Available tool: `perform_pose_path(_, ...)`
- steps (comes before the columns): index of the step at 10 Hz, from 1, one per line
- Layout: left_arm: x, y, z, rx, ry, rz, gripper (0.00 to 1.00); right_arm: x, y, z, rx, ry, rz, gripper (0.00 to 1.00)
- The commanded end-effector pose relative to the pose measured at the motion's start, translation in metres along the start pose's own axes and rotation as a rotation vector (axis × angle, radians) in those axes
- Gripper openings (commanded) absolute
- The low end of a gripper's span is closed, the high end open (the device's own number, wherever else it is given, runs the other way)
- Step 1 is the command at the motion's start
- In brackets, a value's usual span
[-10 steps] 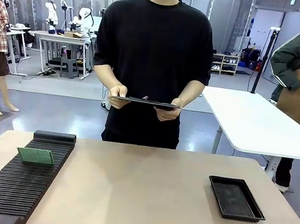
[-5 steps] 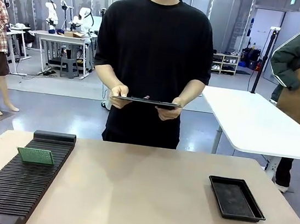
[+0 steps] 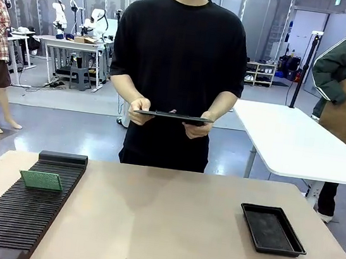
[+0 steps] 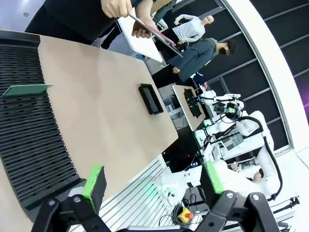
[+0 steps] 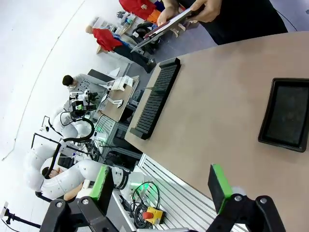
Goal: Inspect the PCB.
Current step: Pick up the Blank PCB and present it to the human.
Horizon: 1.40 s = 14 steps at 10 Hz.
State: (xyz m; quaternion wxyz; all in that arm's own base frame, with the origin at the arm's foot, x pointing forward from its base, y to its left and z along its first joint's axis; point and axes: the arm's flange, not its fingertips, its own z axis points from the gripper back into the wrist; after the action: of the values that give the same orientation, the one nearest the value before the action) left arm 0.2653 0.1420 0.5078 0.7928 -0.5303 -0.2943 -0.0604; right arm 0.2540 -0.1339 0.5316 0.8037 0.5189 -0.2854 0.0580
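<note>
PCB (image 3: 41,180): upright in the black slotted rack (image 3: 14,223) at our left, untouched; our left gripper (image 4: 153,178) and right gripper (image 5: 160,183) both spread wide and empty; we judge the pick-up not yet begun, next needing our left arm to reach the board's top edge.

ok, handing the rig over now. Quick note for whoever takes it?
Left gripper: open, holding nothing.
Right gripper: open, holding nothing.
PCB: upright in the rack, on the robot's left side of the table.
Tray: on the right side.
Person: hands hold a clipboard at the far side.
Done: nothing yet, PCB untouched.
Left: likely pick up the PCB and inspect it.
</note>
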Motion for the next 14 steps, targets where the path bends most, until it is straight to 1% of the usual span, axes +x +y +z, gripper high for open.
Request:
perform_pose_path(1, 0.004, -0.001, 0.002, -0.024, -0.010, -0.022, 1.00, 0.001, 0.000, 0.000, 0.010, -0.007, 0.023, 1.00)
perform_pose_path(5, 0.004, -0.001, 0.002, -0.024, -0.010, -0.022, 1.00, 0.001, 0.000, 0.000, 0.010, -0.007, 0.023, 1.00)
perform_pose_path(6, -0.001, -0.001, 0.001, 0.001, -0.002, -0.001, 1.00, 0.001, 0.000, 0.000, 0.010, -0.007, 0.023, 1.00)
perform_pose_path(7, 0.017, -0.029, -0.006, 0.136, 0.057, -0.147, 1.00, 0.001, 0.000, 0.000, 0.010, -0.007, 0.023, 1.00)
perform_pose_path(8, 0.038, -0.054, -0.023, 0.239, 0.163, -0.276, 1.00, 0.001, 0.000, 0.000, 0.010, -0.007, 0.023, 1.00)
perform_pose_path(9, 0.063, -0.071, -0.048, 0.374, 0.276, -0.388, 1.00, 0.001, 0.000, 0.000, 0.010, -0.007, 0.023, 1.00)
perform_pose_path(10, 0.081, -0.080, -0.075, 0.490, 0.395, -0.481, 1.00, 0.001, 0.000, 0.000, 0.010, -0.007, 0.023, 1.00)
perform_pose_path(11, 0.100, -0.092, -0.104, 0.564, 0.529, -0.590, 1.00, 0.001, 0.000, 0.000, 0.010, -0.007, 0.023, 1.00)
perform_pose_path(12, 0.117, -0.101, -0.134, 0.656, 0.625, -0.702, 1.00, 0.001, 0.000, 0.000, 0.010, -0.007, 0.023, 1.00)
perform_pose_path(13, 0.129, -0.105, -0.168, 0.769, 0.772, -0.860, 1.00, 0.001, 0.000, 0.000, 0.010, -0.007, 0.023, 1.00)
perform_pose_path(14, 0.134, -0.102, -0.196, 0.814, 0.907, -1.007, 1.00, 0.001, 0.000, 0.000, 0.010, -0.007, 0.023, 1.00)
